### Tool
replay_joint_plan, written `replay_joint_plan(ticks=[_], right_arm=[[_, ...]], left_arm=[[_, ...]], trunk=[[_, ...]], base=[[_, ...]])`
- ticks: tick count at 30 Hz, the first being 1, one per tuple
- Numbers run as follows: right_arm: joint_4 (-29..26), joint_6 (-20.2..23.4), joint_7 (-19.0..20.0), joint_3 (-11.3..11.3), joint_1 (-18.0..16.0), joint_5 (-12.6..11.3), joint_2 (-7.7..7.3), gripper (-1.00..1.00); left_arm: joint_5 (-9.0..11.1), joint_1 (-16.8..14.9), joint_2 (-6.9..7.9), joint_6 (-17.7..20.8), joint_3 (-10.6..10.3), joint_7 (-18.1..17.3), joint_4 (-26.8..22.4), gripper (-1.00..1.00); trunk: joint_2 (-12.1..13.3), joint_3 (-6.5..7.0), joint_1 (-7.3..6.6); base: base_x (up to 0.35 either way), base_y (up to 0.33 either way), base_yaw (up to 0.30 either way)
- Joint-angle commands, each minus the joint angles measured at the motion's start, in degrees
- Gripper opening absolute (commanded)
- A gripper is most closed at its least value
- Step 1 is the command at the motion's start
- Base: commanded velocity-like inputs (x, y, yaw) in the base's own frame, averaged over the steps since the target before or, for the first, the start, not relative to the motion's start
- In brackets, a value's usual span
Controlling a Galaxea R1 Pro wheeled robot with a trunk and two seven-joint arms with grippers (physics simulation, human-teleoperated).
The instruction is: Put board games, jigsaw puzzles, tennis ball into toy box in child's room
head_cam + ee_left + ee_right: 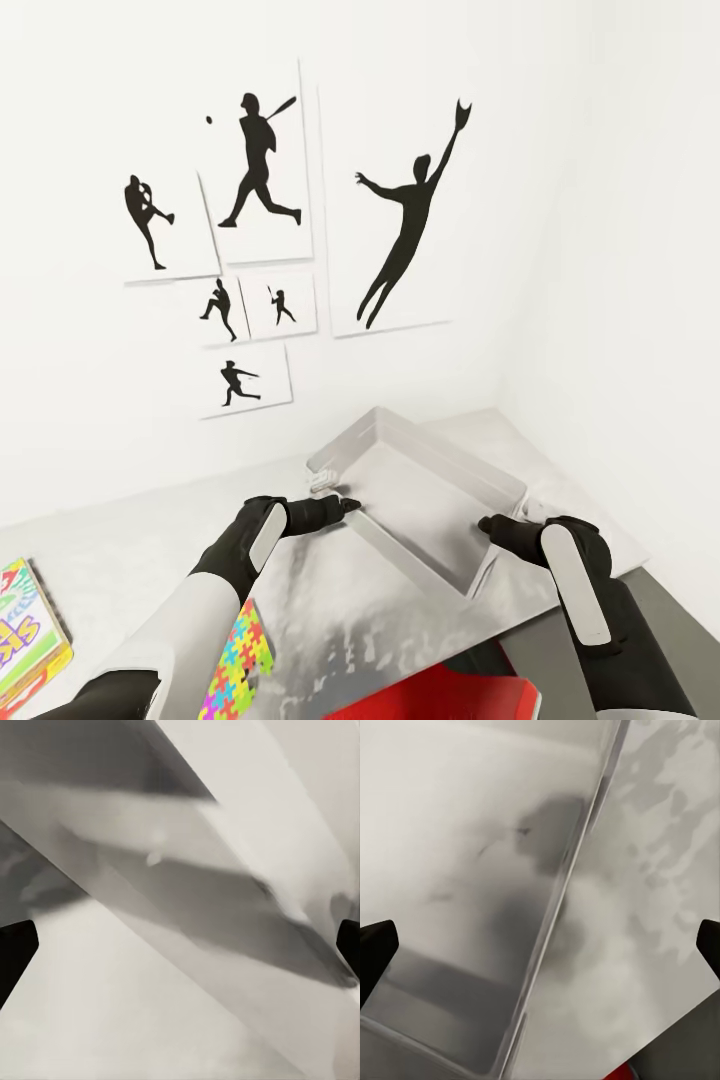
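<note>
The empty toy box (425, 495) sits at the table's (330, 600) far corner. The left hand (345, 503) and right hand (487, 523) flank it, fingers spread, holding nothing. Judged next: fetch the jigsaw puzzle (238, 665) at the near edge.

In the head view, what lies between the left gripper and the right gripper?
The near corner of the toy box lies between the left gripper and the right gripper, and its open inside looks empty there. The head view shows this.

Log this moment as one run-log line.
left gripper: open, at toy box near rim | right gripper: open, at its right end | box: empty | puzzle, game: on table
</note>
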Motion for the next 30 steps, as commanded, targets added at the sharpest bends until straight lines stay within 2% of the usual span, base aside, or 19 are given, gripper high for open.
replay_joint_plan(ticks=[1, 30], right_arm=[[-0.07, 0.15, -0.56, 0.01, -0.06, -0.59, -0.02, 1.0], [0.1, 0.15, -0.56, 0.01, -0.06, -0.66, -0.02, 1.0]], left_arm=[[-0.21, -0.04, -0.07, 0.41, 0.38, -0.08, -0.03, 1.0], [-0.21, -0.04, -0.07, 0.44, 0.31, -0.08, -0.04, 1.0]], trunk=[[-0.12, -0.15, 0.04], [-0.12, -0.21, 0.04]], base=[[0.0, 0.0, 0.0], [0.0, 0.0, 0.0]])
